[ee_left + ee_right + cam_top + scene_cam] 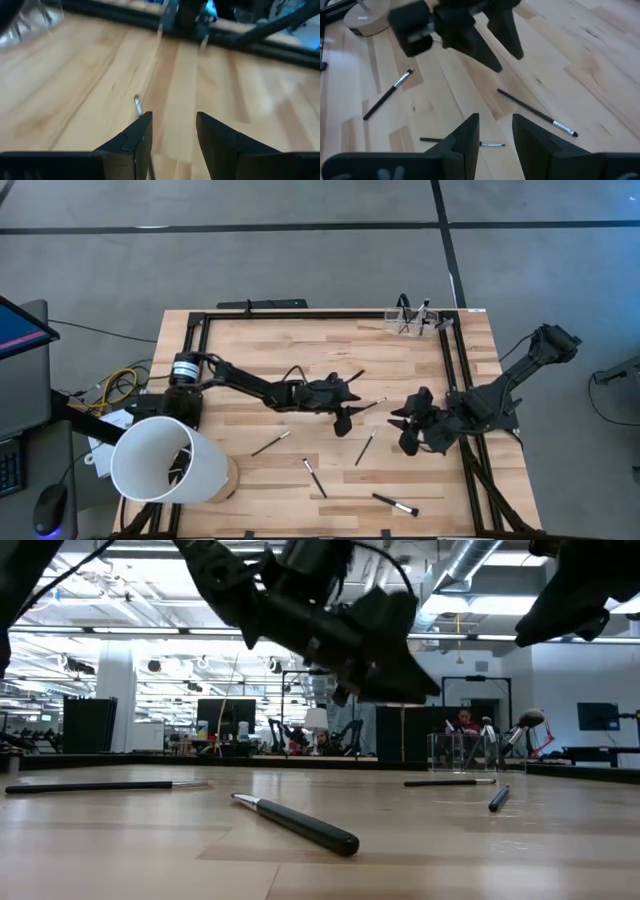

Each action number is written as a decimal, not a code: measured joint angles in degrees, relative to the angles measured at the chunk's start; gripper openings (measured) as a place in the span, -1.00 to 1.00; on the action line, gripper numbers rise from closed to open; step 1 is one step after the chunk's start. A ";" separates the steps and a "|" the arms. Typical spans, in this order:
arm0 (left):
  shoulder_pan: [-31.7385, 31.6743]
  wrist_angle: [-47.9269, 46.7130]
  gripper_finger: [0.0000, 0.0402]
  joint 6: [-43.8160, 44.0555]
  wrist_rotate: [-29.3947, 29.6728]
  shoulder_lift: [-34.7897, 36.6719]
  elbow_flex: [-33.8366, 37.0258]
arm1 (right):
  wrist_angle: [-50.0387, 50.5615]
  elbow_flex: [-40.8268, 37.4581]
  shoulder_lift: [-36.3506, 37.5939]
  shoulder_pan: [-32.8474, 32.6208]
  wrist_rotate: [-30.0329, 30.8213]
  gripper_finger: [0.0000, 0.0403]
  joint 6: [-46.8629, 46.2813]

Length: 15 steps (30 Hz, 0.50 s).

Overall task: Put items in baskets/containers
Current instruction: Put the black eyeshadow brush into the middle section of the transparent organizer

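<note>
Both arms mid-table — left hand (347, 404) and right hand (410, 427) part-open, empty.

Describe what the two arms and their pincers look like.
Both arms are matte black with slim jointed links. The left arm rises from a cylindrical base with a silvery band, yellow and white cables trailing beside it. The right arm has black cabling along its links. The left pincer and right pincer each carry two flat, angular black fingers tapering to wedge tips.

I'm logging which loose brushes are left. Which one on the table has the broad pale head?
The brush nearest the table's front edge, right of centre. Its tip flares wide and pale; the other loose brushes end in slim tips.
</note>
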<state>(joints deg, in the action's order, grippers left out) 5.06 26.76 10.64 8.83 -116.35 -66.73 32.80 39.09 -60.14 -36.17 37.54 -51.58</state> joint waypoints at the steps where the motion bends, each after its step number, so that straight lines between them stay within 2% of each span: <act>1: -0.30 -1.52 -0.26 0.14 -0.46 -0.55 -0.75 | -0.17 0.00 -0.21 0.03 0.03 -0.47 -0.25; 10: -0.75 -21.67 -0.26 -2.93 0.59 -2.59 -9.72 | -1.99 0.00 -0.97 2.67 0.92 -0.47 0.65; 15: -0.29 -27.71 -0.26 -4.78 1.87 -2.52 -14.32 | -2.22 0.06 -0.56 4.19 -1.35 -0.47 2.86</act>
<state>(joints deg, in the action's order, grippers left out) 4.77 -0.95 5.86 10.71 -118.87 -81.05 30.58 39.15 -60.70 -31.98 36.19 -48.72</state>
